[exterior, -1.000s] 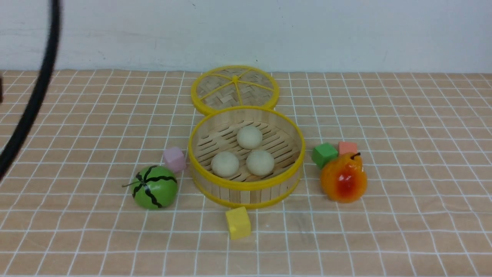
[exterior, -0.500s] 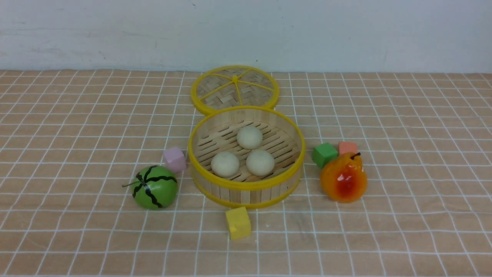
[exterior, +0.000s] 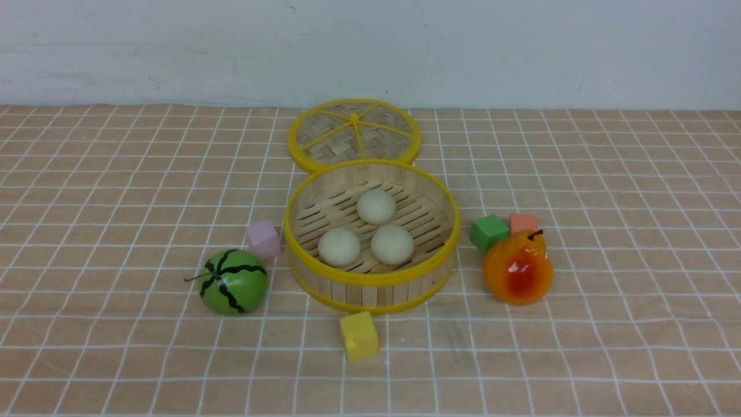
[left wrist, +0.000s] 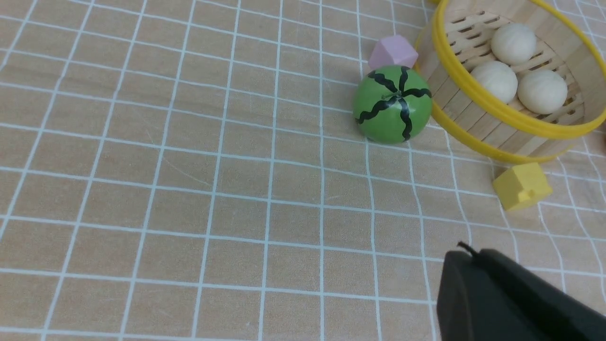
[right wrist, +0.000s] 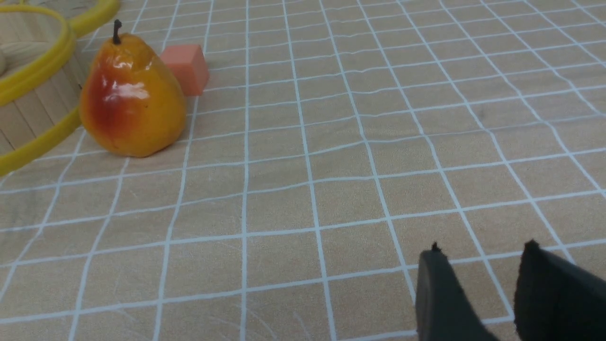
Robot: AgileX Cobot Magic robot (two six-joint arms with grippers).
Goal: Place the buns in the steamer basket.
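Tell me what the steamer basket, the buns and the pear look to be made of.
Steamer basket: pale bamboo or wood slats, matt, with yellow rims, probably plastic. Buns: smooth, matt, cream-white balls, likely foam or soft dough-like toy material; hard to tell. Pear: glossy orange-red skin with bright highlights, likely painted plastic or foam.

Three cream-white dough buns [exterior: 375, 207] lie in the round bamboo-slat steamer basket [exterior: 370, 282]. The flat woven lid [exterior: 354, 135] lies behind it, the green striped watermelon ball [exterior: 233, 282] left, the orange pear [exterior: 517, 267] right, the yellow cube [exterior: 359, 335] in front.
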